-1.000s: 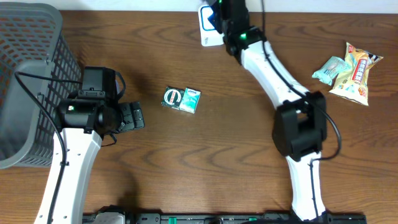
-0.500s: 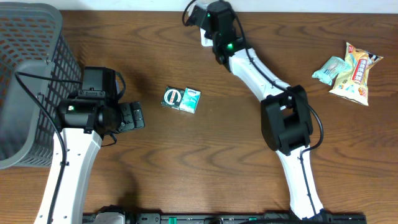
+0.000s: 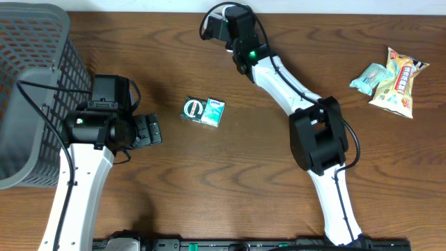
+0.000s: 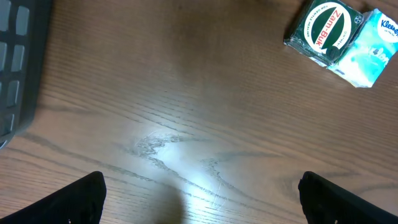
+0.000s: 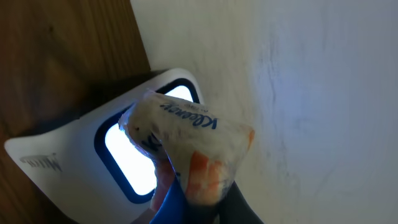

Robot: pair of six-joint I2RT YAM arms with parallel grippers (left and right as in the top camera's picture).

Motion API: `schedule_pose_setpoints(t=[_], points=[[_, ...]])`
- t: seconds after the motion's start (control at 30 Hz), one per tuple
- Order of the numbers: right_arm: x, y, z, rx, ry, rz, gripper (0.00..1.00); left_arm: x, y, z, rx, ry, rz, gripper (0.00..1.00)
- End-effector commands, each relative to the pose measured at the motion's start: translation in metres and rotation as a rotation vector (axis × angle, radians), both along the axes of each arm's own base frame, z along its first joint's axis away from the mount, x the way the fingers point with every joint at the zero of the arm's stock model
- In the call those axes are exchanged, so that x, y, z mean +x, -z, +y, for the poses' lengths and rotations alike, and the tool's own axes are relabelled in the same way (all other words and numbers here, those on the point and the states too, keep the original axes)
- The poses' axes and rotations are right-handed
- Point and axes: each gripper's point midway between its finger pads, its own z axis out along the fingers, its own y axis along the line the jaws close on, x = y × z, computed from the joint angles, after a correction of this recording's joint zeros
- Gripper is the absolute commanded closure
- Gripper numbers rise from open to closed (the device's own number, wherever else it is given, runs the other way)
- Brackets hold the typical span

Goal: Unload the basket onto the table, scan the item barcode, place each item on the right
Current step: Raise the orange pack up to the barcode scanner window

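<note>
In the right wrist view my right gripper [image 5: 199, 205] is shut on a white Kleenex tissue pack [image 5: 193, 140] with orange print. The pack hangs right in front of the glowing window of the white barcode scanner [image 5: 56, 155]. Overhead, that gripper [image 3: 221, 28] is at the table's back edge, and the arm covers the scanner. My left gripper [image 3: 148, 130] stands open and empty above bare wood, its fingertips [image 4: 81, 199] far apart. It is left of a green Zam-Buk box [image 3: 194, 109] and a teal tissue pack [image 3: 213, 113].
A grey mesh basket [image 3: 35, 90] stands at the left edge beside the left arm. Two snack packets [image 3: 398, 78] lie at the far right. The Zam-Buk box [image 4: 323, 31] and teal pack [image 4: 368, 53] show at the top right of the left wrist view.
The right arm has swung left along the back edge with the pack in its grip, and now covers the scanner from above. The left arm has not moved.
</note>
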Motion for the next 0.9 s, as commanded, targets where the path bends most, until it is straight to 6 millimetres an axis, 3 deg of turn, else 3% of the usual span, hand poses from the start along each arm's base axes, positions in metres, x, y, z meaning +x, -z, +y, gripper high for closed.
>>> schedule_pose_setpoints(t=[0.0,0.57,0.67,0.73,0.87], points=[[0.006,-0.013,-0.011,-0.018,0.004,-0.024,0.99,-0.001,0.003,0.000,0.003,-0.007,0.010,0.02],[0.003,-0.012,-0.011,-0.051,0.012,-0.017,0.99,-0.001,0.003,0.000,0.003,-0.007,0.010,0.02],[0.003,-0.029,-0.015,0.010,0.059,-0.042,0.99,-0.001,0.003,0.000,0.003,-0.007,0.010,0.02],[0.004,-0.053,-0.025,0.094,0.111,-0.070,0.99,-0.001,0.003,0.000,0.003,-0.007,0.010,0.02],[0.003,-0.104,-0.061,0.224,0.212,-0.123,0.99,-0.001,0.003,0.000,0.003,-0.007,0.010,0.02]])
